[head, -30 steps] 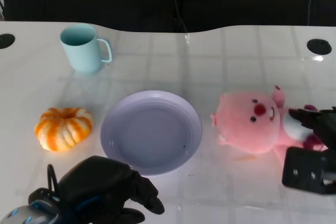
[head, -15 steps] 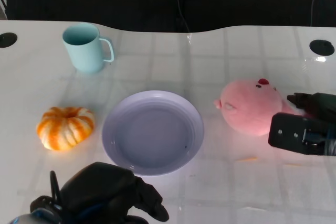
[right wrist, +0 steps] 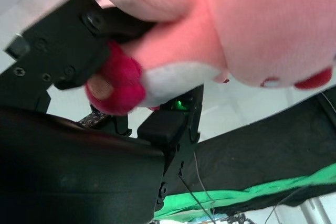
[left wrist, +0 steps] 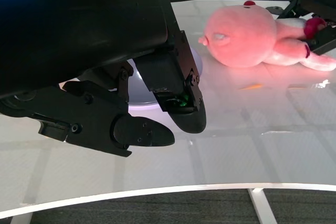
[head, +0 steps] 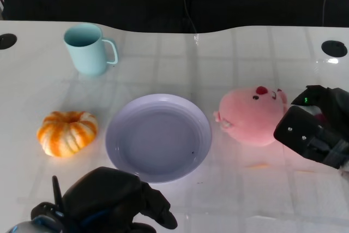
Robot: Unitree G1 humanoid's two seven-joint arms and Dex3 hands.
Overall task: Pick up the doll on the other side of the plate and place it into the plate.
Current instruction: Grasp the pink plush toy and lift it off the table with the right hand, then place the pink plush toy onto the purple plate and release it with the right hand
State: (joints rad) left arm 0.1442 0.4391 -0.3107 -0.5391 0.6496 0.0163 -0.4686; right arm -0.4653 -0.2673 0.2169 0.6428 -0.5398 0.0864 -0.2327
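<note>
Pink doll [head: 252, 115] sits just to the right of the lilac plate [head: 158, 136], and I have my right hand [head: 316, 126] gripping its body, fingers wrapped round it in the wrist view. My left hand [head: 112, 203] rests near the desk's [head: 229, 189] front edge, fingers curled in on nothing. An orange pumpkin [head: 66, 132] and teal mug [head: 88, 49] stand to the left.

Right hand [head: 315, 126] grips; left hand [head: 112, 203] rests curled, empty.
</note>
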